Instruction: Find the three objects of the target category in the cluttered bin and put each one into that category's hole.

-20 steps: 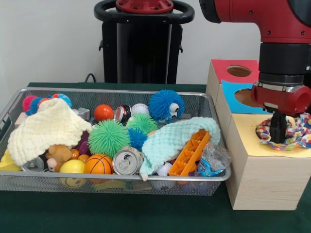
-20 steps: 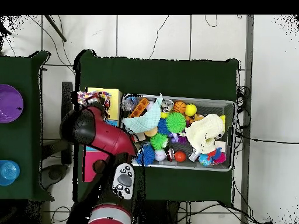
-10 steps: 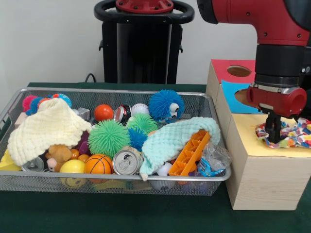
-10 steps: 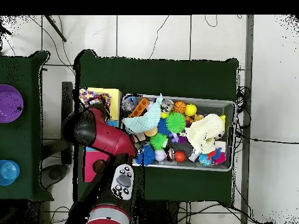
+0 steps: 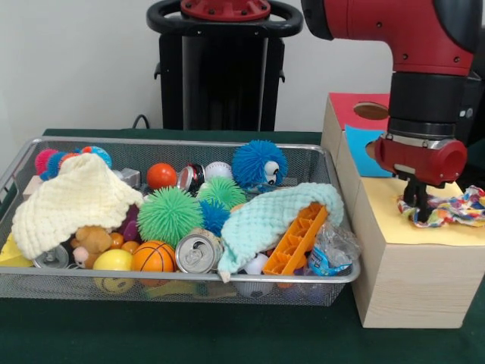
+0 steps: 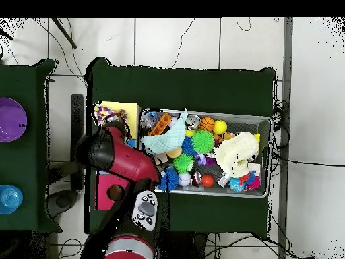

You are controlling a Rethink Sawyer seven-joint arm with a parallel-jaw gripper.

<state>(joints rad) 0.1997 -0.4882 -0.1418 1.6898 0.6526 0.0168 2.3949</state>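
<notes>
A: Gripper [image 5: 414,202] state?
B: Over the yellow panel [image 5: 402,220] of the wooden box [image 5: 409,277], at the multicoloured cloth [image 5: 451,208]. It is closed.
A: The cloth?
B: Lying on the yellow panel, beside the wire bin [image 5: 318,163].

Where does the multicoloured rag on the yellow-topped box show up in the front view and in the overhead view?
Front view: the multicoloured rag lies at the right edge, on the yellow top of the wooden box, just under the gripper.
Overhead view: the rag sits upper left, at the yellow top's left end.
Shared landmark: the wire bin beside the box.
</notes>
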